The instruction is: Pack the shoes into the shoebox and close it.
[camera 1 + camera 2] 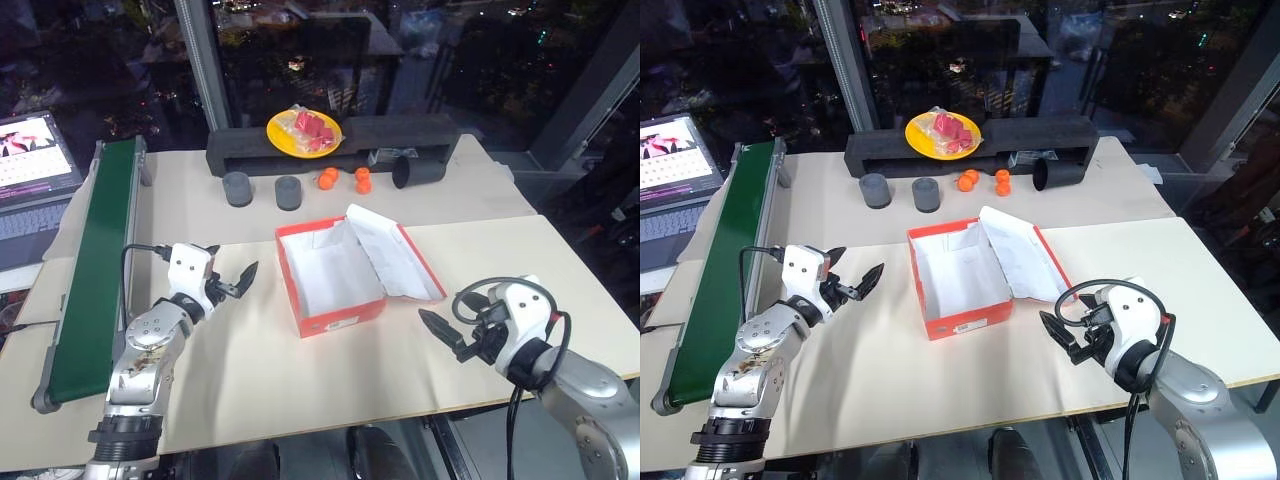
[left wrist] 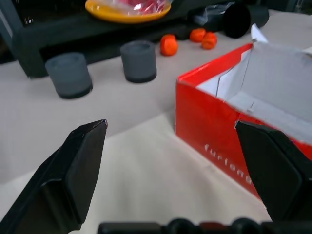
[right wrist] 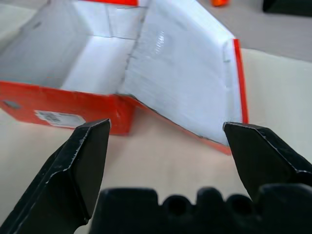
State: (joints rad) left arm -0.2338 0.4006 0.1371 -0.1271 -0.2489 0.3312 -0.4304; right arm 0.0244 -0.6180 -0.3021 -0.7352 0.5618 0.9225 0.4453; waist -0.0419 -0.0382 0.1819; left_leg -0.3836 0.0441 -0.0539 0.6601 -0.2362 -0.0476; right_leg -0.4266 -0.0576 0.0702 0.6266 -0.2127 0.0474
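The red-orange shoebox (image 1: 340,318) stands open in the middle of the table, its white inside bare. Its lid (image 1: 395,255) leans back towards the right, white underside up. The shoes are out of view. My left gripper (image 1: 232,262) hovers to the left of the box, open, with nothing between its fingers; the left wrist view has the box's red wall (image 2: 214,131) just ahead. My right gripper (image 1: 440,325) is at the front right of the box, open and empty, pointing at the lid (image 3: 190,83) and the box's front corner.
At the back are a yellow plate (image 1: 303,133) on a black foam block (image 1: 420,135), two grey cylinders (image 1: 238,188), small orange balls (image 1: 345,180) and a black cup (image 1: 415,170) on its side. A green conveyor (image 1: 95,260) runs along the left; a laptop (image 1: 30,165) lies beyond it.
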